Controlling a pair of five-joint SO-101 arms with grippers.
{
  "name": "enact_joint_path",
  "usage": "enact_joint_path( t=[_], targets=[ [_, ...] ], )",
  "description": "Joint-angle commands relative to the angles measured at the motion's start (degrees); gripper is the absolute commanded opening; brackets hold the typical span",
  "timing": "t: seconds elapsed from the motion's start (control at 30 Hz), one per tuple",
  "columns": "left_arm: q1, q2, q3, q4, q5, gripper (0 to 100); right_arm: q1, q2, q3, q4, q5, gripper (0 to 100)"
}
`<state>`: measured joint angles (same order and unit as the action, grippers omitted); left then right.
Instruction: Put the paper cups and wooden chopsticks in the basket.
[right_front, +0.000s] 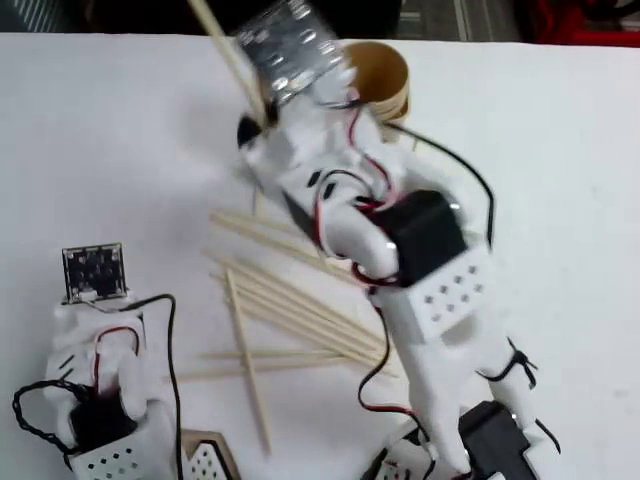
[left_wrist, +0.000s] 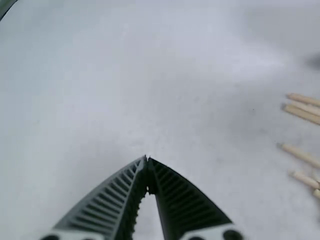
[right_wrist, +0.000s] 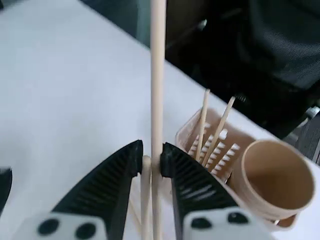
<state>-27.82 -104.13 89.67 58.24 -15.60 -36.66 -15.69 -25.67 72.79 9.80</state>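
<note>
Raised over the white table (right_front: 100, 150), our right gripper (right_wrist: 150, 152) clamps wooden chopsticks (right_wrist: 158, 75) upright, just beside the slatted basket (right_wrist: 189, 134). Our left gripper (left_wrist: 147, 160) hangs clenched on nothing above bare tabletop. We see a paper cup (right_wrist: 272, 172) and two sticks (right_wrist: 202, 120) in the basket; loose chopsticks (right_front: 290, 300) lie scattered mid-table.

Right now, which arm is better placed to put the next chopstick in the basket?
The right. The right gripper is shut on chopsticks, and the basket holding a paper cup lies just beyond it. The left gripper is shut on nothing, over the table beside the loose chopsticks.
</note>
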Motion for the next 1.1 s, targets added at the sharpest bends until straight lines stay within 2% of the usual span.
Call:
enact_joint_path(
  t=[0.0, 0.17, 0.47, 0.73, 1.07],
  targets=[
    [-0.3, -0.7, -0.3, -1.4, 0.4, 3, 2.1, -2.3, -6.2, -7.1, -2.2, 1.7],
    [-0.3, -0.7, -0.3, -1.4, 0.4, 3, 4.2, -2.2, -6.5, -18.4, -5.1, 1.7],
    [-0.3, -0.7, -0.3, -1.4, 0.4, 3, 8.5, 0.3, -6.2, -33.0, -5.0, 1.7],
    [-0.3, -0.7, -0.3, -1.4, 0.4, 3, 9.8, 11.8, -6.2, -40.0, -5.0, 1.8],
    [-0.3, -0.7, -0.3, -1.4, 0.4, 3, 10.9, 24.0, -6.2, -39.9, -5.1, 1.8]
  ],
)
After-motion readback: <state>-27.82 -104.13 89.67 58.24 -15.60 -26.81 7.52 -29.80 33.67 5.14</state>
